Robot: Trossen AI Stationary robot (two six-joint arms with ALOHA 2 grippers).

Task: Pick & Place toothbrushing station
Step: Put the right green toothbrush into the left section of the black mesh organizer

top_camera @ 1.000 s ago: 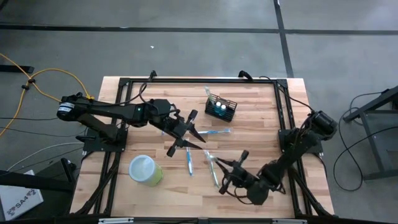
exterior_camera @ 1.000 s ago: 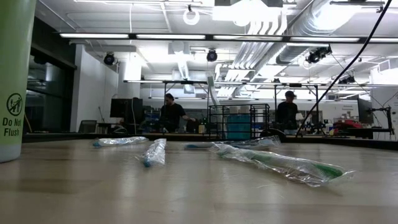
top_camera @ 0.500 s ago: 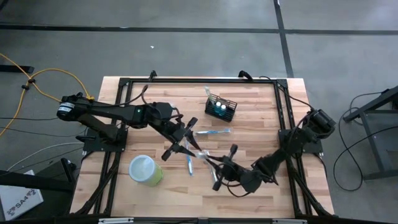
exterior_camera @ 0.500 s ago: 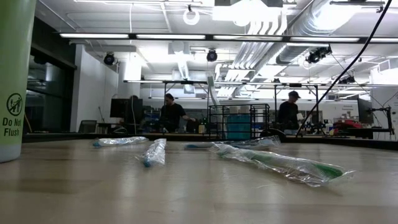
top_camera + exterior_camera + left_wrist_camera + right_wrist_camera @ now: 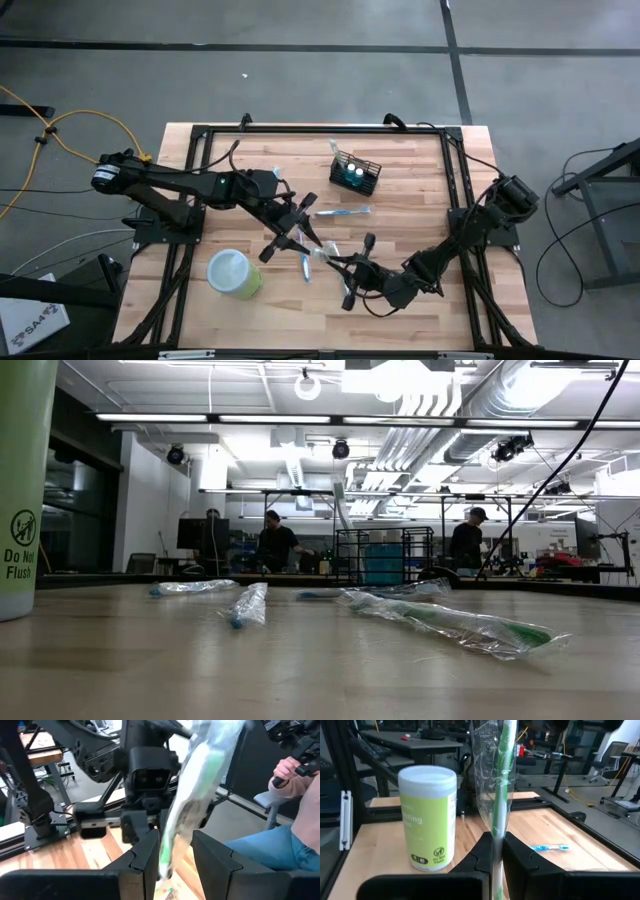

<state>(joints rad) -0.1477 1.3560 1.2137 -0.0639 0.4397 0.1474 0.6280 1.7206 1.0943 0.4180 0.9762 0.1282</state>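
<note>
A green toothbrush in a clear wrapper (image 5: 501, 780) stands upright in my right gripper (image 5: 496, 846), which is shut on it above the table's near middle (image 5: 335, 264). My left gripper (image 5: 175, 857) is open, and its two fingers stand on either side of the same wrapped toothbrush (image 5: 192, 795). I cannot tell whether they touch it. In the high view my left gripper (image 5: 312, 240) faces my right gripper closely. The black wire-mesh basket (image 5: 355, 172) stands on its base at the far middle of the table, apart from both grippers. My right gripper pinches the wrapped toothbrush between its two fingers at a low point on the handle (image 5: 496, 832). The fingers come roughly level from the table's right side and lie across the toothbrush. It rises upright above the fingers. Its lower end shows below them.
A light-green canister (image 5: 233, 272) stands near the table's near left. Other wrapped toothbrushes lie on the wood: a blue one (image 5: 340, 212) near the basket, one (image 5: 305, 266) below my left gripper, and several in the low view (image 5: 450, 624). People stand in the room beyond the table.
My right gripper has gone toward the table's left, up to my left gripper, with the wrapped toothbrush. My left gripper has gone a little toward the table's near edge, toward my right gripper.
</note>
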